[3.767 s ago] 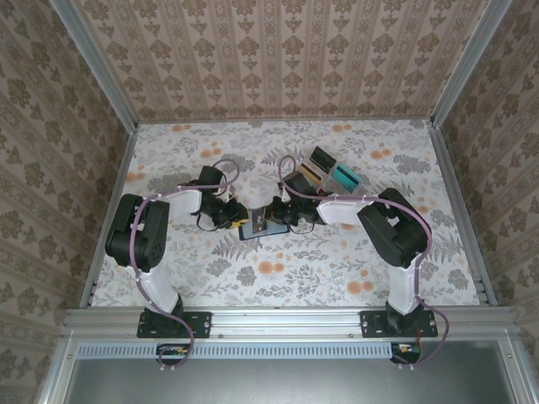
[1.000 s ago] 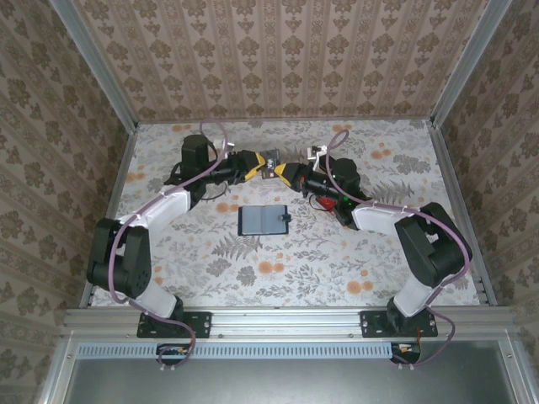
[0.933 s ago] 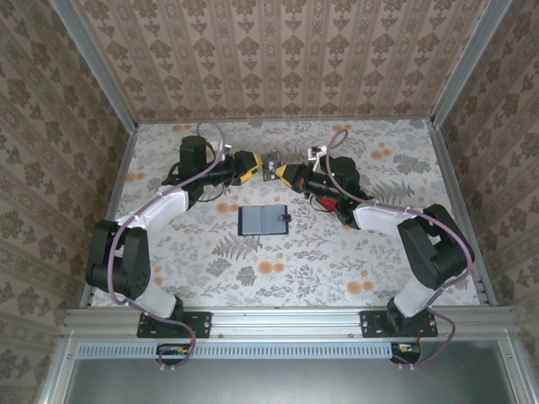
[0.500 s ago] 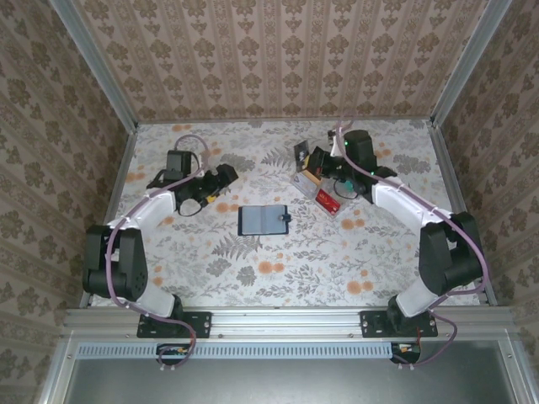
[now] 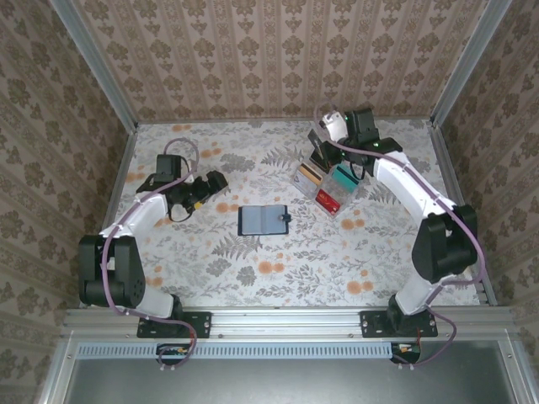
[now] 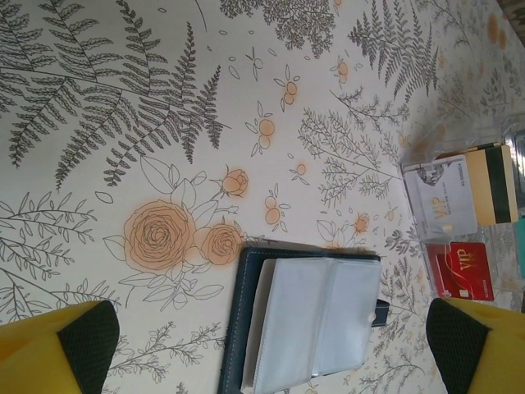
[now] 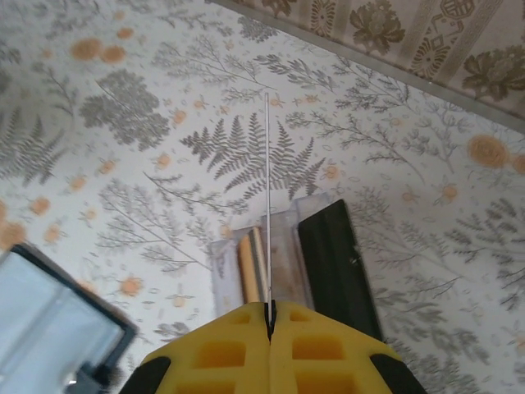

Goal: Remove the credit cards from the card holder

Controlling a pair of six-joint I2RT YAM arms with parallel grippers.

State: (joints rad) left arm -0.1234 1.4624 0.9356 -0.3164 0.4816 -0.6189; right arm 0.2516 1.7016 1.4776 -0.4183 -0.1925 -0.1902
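1. Both arms have swung apart since a second ago. The left gripper [image 5: 212,180] has pulled back leftward, and its jaws are now spread wide and empty.
2. The card holder [image 6: 312,328] lies open just ahead, between its pads [image 6: 82,336], untouched.
3. The right gripper [image 7: 269,316] pinches a card [image 7: 267,205] edge-on, above the clear tray [image 7: 225,263] beyond its fingertips.
4. Seen edge-on, the card's face cannot be made out. From the right wrist, the card holder is cut off at lower left.
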